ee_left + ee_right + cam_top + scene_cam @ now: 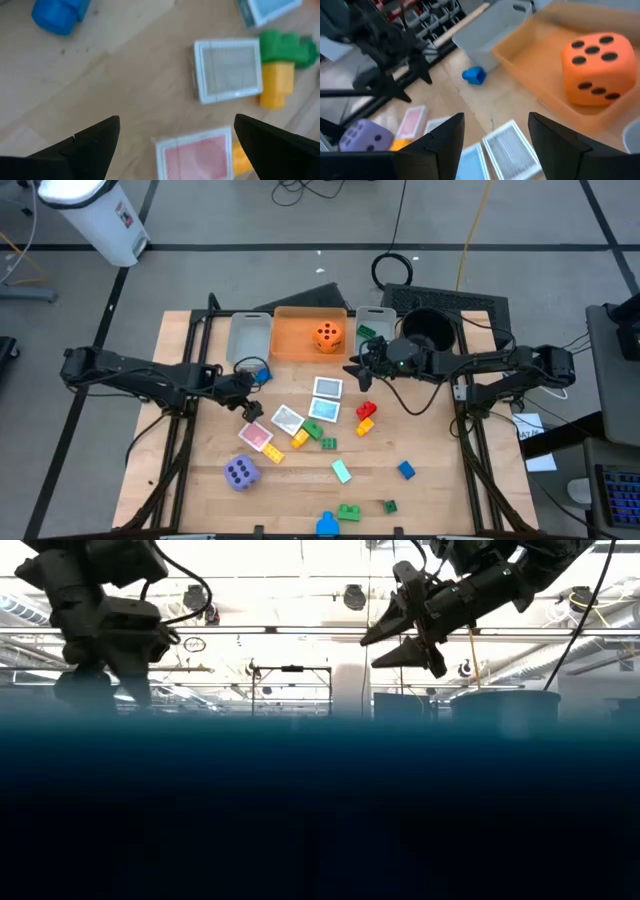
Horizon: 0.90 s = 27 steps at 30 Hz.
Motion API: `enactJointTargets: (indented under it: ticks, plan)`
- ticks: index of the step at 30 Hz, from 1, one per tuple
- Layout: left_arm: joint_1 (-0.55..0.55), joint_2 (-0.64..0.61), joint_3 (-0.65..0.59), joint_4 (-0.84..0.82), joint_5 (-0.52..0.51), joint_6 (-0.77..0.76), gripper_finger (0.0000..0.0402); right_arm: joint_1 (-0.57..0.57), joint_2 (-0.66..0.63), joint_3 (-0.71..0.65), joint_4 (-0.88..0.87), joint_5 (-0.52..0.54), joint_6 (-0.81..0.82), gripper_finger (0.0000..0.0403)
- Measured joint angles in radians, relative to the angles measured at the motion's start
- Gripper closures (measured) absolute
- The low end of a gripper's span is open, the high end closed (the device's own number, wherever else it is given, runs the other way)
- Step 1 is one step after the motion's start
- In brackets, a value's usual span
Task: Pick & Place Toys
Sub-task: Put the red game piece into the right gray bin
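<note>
Your orange die (326, 336) sat in the orange bin (290, 340), five pips up; the purple die (241, 473) lay on the table (430, 490), well apart from it. Left gripper (249, 408) hung over the pink card (256, 437), fingers apart and empty. Right gripper (357, 369) hovered near the bin, fingers apart and empty.

Both dark arms reach in toward the middle of the table, raised off its surface. The left gripper (250, 402) angles downward from its side with its fingers (90, 145) spread wide and nothing between them. The right gripper (360, 368) stretches in level from the opposite side, jaws parted, empty.
</note>
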Motion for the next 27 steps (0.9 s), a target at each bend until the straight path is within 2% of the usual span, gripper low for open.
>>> enactJointTargets:
  ticks: [4,7,10,13,19,22,24,27]
  plan:
    - [0.006,0.000,0.000,0.084,-0.003,-0.075,0.0005,0.000,0.000,-0.024,0.000,-0.103,0.001,0.0193]
    - [-0.005,0.000,0.000,0.172,0.003,-0.117,0.0012,0.000,0.000,-0.033,-0.001,-0.255,-0.001,0.0193]
    - [-0.019,0.000,0.000,0.284,0.005,-0.139,0.0041,0.004,0.000,-0.033,0.002,-0.413,0.002,0.0193]
    - [-0.029,0.000,0.000,0.404,-0.027,-0.147,0.0086,0.030,-0.012,-0.033,-0.001,-0.487,-0.011,0.0193]
    - [-0.039,0.000,0.001,0.641,-0.099,-0.111,0.0168,0.124,-0.044,-0.032,-0.014,-0.496,-0.115,0.0193]
    - [-0.039,0.000,0.001,0.720,-0.123,-0.076,0.0191,0.180,-0.073,-0.012,-0.121,-0.479,-0.194,0.0193]
    - [-0.039,0.000,0.001,0.755,-0.143,-0.055,0.0202,0.218,-0.088,0.011,-0.221,-0.416,-0.285,0.0193]
    - [-0.039,0.000,0.001,0.786,-0.174,-0.026,0.0210,0.272,-0.103,0.038,-0.371,-0.261,-0.493,0.0193]
